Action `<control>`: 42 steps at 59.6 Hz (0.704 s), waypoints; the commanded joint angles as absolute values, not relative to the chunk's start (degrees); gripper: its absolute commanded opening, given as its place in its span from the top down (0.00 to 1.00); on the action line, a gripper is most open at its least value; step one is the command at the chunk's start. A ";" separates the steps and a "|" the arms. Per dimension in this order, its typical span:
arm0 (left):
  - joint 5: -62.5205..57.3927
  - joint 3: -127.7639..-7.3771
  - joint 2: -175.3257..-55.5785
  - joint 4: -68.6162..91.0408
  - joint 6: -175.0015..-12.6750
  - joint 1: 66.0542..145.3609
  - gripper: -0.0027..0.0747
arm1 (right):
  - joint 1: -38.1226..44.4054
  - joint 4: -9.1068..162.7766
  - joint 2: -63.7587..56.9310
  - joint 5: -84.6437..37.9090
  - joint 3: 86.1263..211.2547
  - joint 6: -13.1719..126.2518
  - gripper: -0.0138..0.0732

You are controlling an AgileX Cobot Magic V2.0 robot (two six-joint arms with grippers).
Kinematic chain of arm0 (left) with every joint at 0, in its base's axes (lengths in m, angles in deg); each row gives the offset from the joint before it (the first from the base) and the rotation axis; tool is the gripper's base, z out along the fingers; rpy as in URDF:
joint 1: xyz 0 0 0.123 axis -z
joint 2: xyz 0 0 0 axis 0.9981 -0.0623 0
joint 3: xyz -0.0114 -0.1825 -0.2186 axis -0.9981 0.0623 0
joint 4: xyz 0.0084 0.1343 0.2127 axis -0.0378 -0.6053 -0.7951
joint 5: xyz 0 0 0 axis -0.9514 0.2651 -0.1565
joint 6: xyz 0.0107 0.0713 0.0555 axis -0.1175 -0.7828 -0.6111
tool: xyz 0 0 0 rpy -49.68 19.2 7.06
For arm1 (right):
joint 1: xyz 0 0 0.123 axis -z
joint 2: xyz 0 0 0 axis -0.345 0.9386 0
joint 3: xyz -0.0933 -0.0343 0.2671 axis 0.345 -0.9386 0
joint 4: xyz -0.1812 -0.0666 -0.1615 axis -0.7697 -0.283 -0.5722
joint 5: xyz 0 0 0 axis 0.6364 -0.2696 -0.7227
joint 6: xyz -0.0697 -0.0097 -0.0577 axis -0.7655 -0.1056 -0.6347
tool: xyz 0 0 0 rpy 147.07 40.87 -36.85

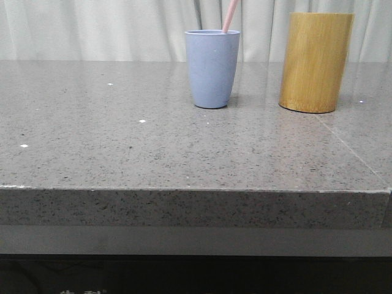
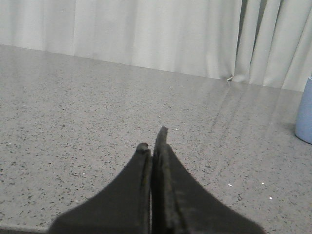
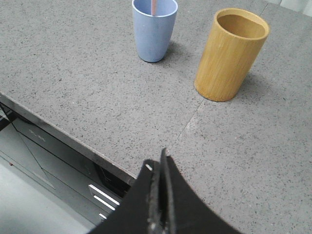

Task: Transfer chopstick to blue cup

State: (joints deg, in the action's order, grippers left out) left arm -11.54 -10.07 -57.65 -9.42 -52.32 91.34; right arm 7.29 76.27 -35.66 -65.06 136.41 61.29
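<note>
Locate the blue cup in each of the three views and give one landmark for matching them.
Front view: blue cup at upper centre, a pink chopstick standing in it.
Left wrist view: only a sliver at the right edge.
Right wrist view: top centre.
Shared landmark: the bamboo cylinder beside it in the front and right wrist views.

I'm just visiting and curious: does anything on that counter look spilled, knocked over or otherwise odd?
Nothing stands out. The blue cup and the bamboo holder both stand upright and apart on the grey stone counter, and a pink chopstick leans inside the blue cup. No spill or damage shows; the white flecks look like part of the stone.
</note>
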 commanded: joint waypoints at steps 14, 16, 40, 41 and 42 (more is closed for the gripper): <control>-16.26 -9.33 -56.35 -9.42 -51.90 91.69 0.99 | 7.54 76.45 -35.22 -61.19 137.64 61.20 0.98; -16.26 -9.33 -56.35 -9.42 -51.90 91.69 0.99 | 7.54 76.45 -35.22 -61.19 137.64 61.20 0.98; -16.26 -9.33 -56.35 -9.42 -51.90 91.69 0.99 | 17.22 77.46 -50.28 -28.39 111.89 60.93 0.98; -16.26 -9.33 -56.35 -9.42 -51.90 91.69 0.99 | 17.53 77.86 -51.22 -25.88 110.35 60.93 0.98; -16.26 -9.33 -56.35 -9.42 -51.90 91.69 0.99 | 17.91 78.48 -52.56 -24.23 108.13 60.93 0.98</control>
